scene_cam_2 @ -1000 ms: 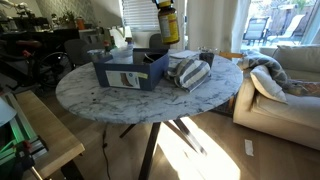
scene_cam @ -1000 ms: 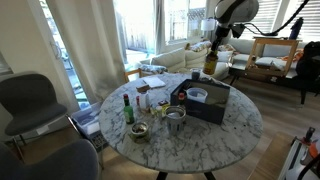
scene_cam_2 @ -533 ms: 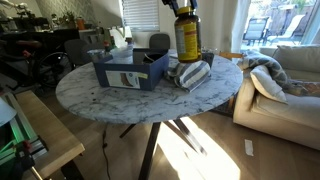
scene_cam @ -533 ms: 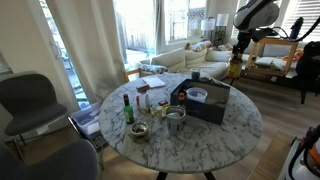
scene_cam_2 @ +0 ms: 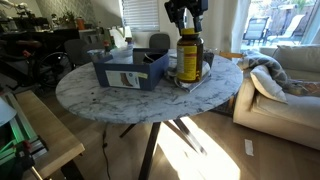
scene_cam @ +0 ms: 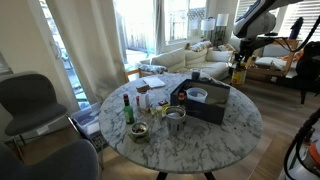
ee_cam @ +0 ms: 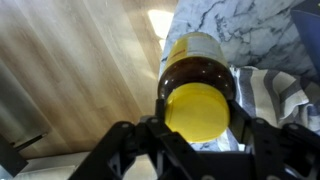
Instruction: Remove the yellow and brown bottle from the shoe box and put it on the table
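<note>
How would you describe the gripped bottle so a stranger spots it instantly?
Find the round marble table, then the dark shoe box on it. Beside the box, in the gripper, is the bottle: brown with a yellow cap and label, unlike the green bottle.

In an exterior view the camera stands far back and high over the whole table [scene_cam: 230,135]. In an exterior view it sits near and low, box [scene_cam_2: 130,68] at 9 o'clock. The wrist view looks down on the bottle [ee_cam: 197,112]; all 3 share it.

The arm [scene_cam: 256,14] has pale, rounded links with darker joints and ends in a matte black gripper [scene_cam_2: 187,24] built of angular linkage bars and stubby fingers [ee_cam: 152,132].
</note>
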{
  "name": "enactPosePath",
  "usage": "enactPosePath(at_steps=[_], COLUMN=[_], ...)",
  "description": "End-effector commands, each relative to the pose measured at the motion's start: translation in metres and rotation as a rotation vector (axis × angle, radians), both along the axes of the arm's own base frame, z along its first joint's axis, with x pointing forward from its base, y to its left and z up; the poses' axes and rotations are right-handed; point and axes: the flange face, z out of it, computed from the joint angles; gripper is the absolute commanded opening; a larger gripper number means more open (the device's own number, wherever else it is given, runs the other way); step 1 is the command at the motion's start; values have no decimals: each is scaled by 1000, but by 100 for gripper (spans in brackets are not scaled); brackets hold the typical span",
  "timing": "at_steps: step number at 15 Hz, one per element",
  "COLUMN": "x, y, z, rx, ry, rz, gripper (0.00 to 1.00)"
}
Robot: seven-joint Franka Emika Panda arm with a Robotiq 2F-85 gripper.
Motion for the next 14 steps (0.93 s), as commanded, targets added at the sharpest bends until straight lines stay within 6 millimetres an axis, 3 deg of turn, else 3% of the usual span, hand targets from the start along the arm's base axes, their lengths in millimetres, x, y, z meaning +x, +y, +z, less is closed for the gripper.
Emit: enactPosePath(at_steps=[1,7,14], x=[4,36,74], y=[-13,-36,-42], z=[-2,-19,-53], rx=[-43,-99,-47], ry=[-60,-124,-123], rz=[-36,-69,-69], gripper=[37,37,37])
